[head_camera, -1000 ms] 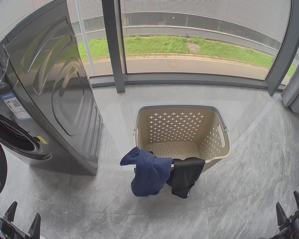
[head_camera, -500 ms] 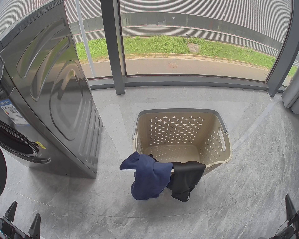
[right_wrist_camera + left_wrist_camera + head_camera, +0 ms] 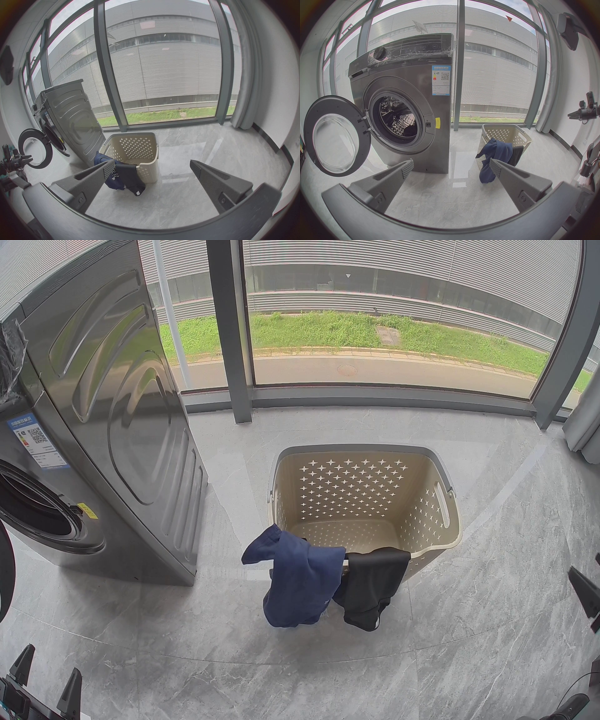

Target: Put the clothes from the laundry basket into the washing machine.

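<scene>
Little of the job looks done: the navy blue garment [image 3: 300,584] and the black garment [image 3: 372,587] both hang side by side over the near rim of the beige perforated plastic laundry basket [image 3: 365,448], low in the centre of the head view, trailing down its outer wall toward the grey stone-tiled floor [image 3: 450,652]. The basket's bottom looks bare, so these two seem to be all that is left to carry across. The dark grey front-loading washing machine [image 3: 125,427] stands at the left of the frame, well apart from the basket. Neither garment is grasped. The left pincer [image 3: 51,662] sits in the lower left corner with its fingers spread wide and nothing between them. The right pincer [image 3: 150,164] is likewise wide open and empty, looking toward the basket from a distance. The left wrist view adds what the head view cuts off: the machine's round glass-windowed door [image 3: 334,134] is swung fully open and the drum [image 3: 398,120] lies exposed. Something dark sits inside, though I cannot tell whether it is clothing. The right wrist view shows the basket's outer side and the garments' hanging ends. My judgement is that both pick-ups and both loadings remain
</scene>
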Tool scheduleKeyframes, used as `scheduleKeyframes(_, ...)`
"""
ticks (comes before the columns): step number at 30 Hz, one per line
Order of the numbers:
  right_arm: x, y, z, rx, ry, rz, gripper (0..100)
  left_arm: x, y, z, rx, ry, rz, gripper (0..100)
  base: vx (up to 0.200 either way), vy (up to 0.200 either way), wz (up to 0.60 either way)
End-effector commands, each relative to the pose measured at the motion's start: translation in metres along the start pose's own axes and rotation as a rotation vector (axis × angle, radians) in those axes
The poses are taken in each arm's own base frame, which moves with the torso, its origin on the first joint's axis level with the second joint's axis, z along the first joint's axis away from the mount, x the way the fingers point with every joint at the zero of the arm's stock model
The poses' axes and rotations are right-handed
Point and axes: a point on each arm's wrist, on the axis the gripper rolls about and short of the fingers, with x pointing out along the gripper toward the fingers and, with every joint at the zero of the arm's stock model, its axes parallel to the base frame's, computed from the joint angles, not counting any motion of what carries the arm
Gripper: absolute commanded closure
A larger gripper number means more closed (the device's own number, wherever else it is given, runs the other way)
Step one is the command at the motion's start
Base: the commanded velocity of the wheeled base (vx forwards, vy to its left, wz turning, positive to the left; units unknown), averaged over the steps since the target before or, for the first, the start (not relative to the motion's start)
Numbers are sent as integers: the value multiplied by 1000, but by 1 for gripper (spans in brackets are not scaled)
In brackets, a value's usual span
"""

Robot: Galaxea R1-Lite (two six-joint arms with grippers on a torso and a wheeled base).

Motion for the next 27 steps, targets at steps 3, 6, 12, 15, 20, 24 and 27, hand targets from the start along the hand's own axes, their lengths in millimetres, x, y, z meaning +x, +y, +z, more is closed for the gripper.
scheduleKeyframes(3, 112, 25, -3, 16, 267, 132, 0, 0, 0, -5, -5, 3, 1, 0, 0, 0, 0)
scheduleKeyframes(6, 129, 35, -12, 28, 301, 162, 0, 0, 0, -5, -5, 3, 1, 0, 0, 0, 0)
scheduleKeyframes(12, 154, 43, -30, 25, 362, 167, 0, 0, 0, -5, -5, 3, 1, 0, 0, 0, 0)
scheduleKeyframes(15, 158, 47, -35, 30, 374, 179, 0, 0, 0, -5, -5, 5, 1, 0, 0, 0, 0)
scheduleKeyframes(20, 156, 53, -40, 31, 398, 183, 0, 0, 0, -5, -3, 3, 1, 0, 0, 0, 0)
scheduleKeyframes(24, 151, 55, -52, 8, 444, 172, 0, 0, 0, -5, -3, 3, 1, 0, 50, 0, 0)
scheduleKeyframes(27, 156, 58, -59, 0, 474, 174, 0, 0, 0, -5, -3, 3, 1, 0, 67, 0, 0)
